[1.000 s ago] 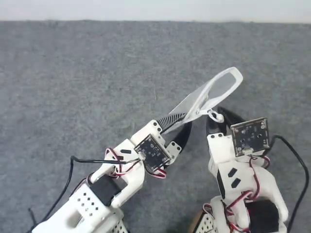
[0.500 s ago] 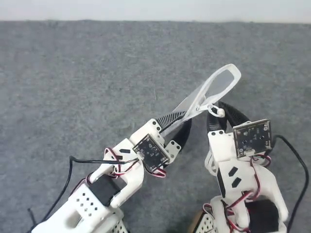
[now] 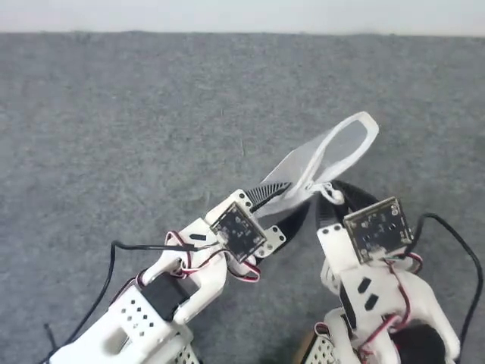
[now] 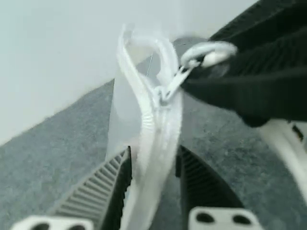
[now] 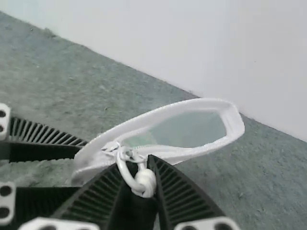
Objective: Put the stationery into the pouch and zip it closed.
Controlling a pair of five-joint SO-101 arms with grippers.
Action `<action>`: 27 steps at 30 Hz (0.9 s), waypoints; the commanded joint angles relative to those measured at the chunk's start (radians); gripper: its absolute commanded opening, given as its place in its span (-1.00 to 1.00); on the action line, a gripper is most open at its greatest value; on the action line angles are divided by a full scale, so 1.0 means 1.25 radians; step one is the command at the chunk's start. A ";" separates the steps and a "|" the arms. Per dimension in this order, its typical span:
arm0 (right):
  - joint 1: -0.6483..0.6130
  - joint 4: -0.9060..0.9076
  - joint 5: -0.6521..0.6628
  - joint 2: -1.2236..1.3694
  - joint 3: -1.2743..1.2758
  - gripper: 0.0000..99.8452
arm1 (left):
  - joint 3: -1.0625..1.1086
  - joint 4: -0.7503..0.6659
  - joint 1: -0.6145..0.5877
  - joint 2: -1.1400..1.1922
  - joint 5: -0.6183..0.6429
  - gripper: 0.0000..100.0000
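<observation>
A translucent white pouch (image 3: 337, 148) hangs in the air above the grey table, standing on edge with its zipper side up. My left gripper (image 3: 286, 196) is opening around the pouch's lower end; in the left wrist view the pouch (image 4: 152, 129) runs up between its ribbed fingers (image 4: 112, 184). My right gripper (image 3: 330, 199) is shut on the zipper pull (image 3: 332, 194), a small white ring (image 5: 140, 178) pinched between its black fingers. The pouch (image 5: 184, 128) gapes open beyond the slider. What lies inside I cannot make out.
Grey carpet-like table (image 3: 136, 114) stretches to the left and far side, ending at a pale wall (image 3: 242, 15). Both arms crowd the near middle, their grippers almost touching. A black cable (image 3: 114, 265) trails by the left arm.
The right arm's wrist has shifted a little left and down with the zipper pull. The pouch has tipped slightly; the left gripper has begun to open.
</observation>
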 commanded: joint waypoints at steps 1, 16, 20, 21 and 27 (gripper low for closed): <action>-0.023 0.048 0.011 0.007 -0.080 -0.98 | -0.095 0.082 0.002 -0.015 0.063 -0.66; -0.164 0.129 0.054 0.013 -0.085 -0.99 | -0.127 0.074 0.004 -0.015 0.080 -0.64; -0.165 0.123 0.048 0.013 -0.085 -0.99 | -0.121 0.050 0.004 -0.009 0.076 -0.84; -0.165 0.120 0.043 0.013 -0.085 -0.99 | -0.114 0.038 0.004 -0.009 0.061 -0.92; -0.166 0.107 -0.014 0.013 -0.124 -0.99 | -0.050 -0.026 0.005 -0.011 -0.016 -0.98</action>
